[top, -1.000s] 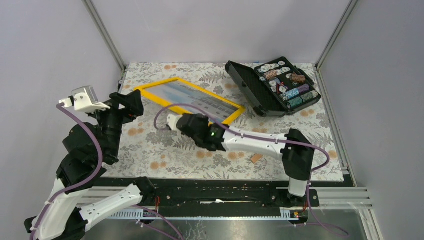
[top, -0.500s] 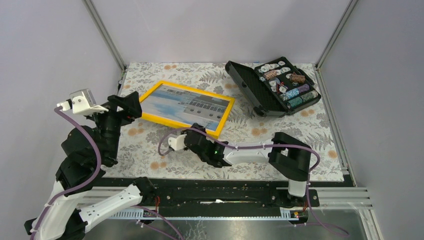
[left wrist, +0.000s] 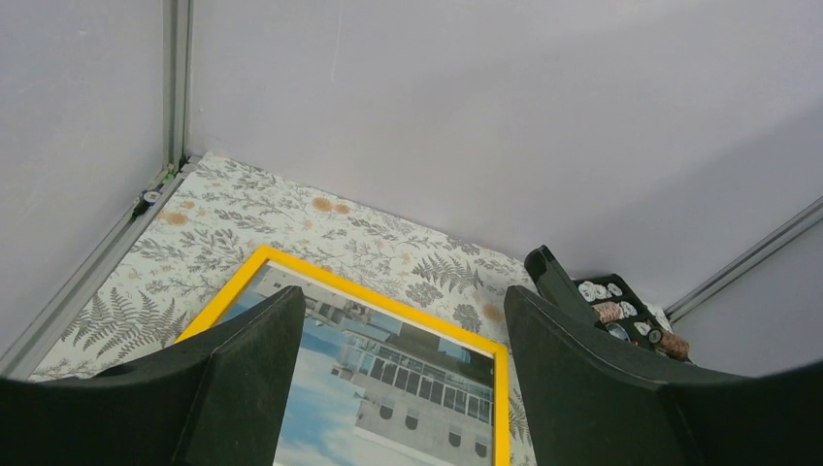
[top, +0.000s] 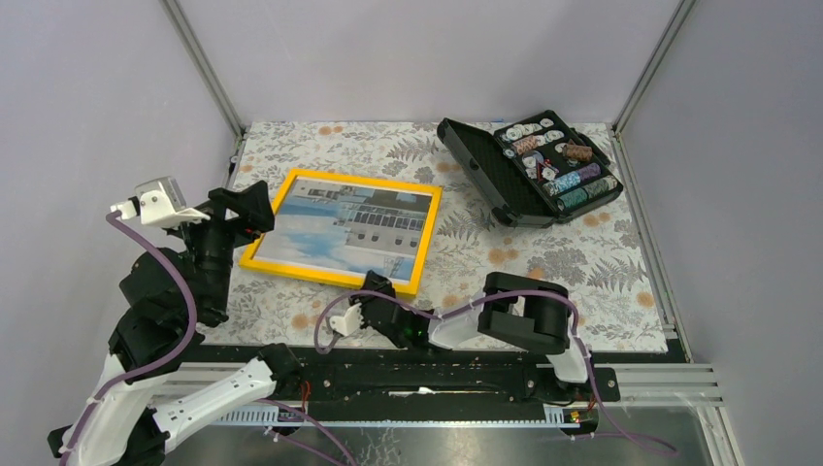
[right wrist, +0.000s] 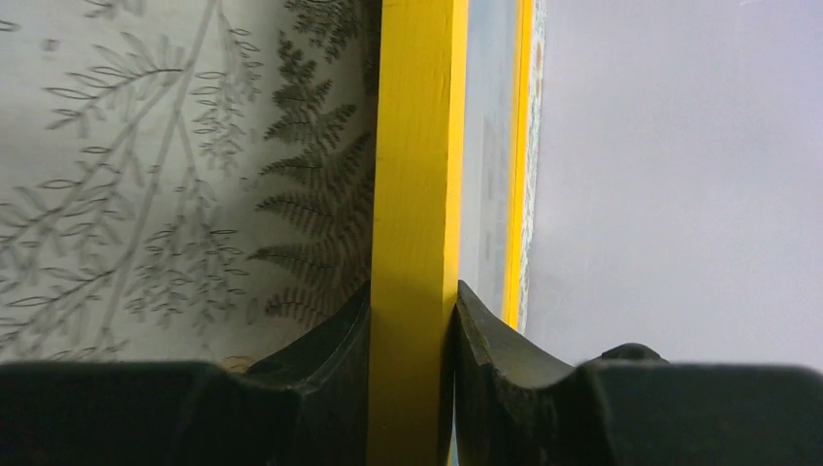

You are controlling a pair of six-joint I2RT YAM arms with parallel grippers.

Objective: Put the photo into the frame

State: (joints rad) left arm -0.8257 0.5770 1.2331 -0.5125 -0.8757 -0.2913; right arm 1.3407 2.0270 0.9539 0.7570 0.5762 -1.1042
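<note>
Clamping the frame (right wrist: pixel 415 146) by its edge, right gripper (right wrist: pixel 412 306) (photo (top: pixel 340 228) inside).

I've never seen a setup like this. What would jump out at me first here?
The bright yellow frame lies mid-way across the flowery table, with the photo of a white building and blue sky showing in it. The right pincer is clamped on its near edge, while the left pincer hangs open at its left end. At the far right sits an open black case of coloured chips.
</note>
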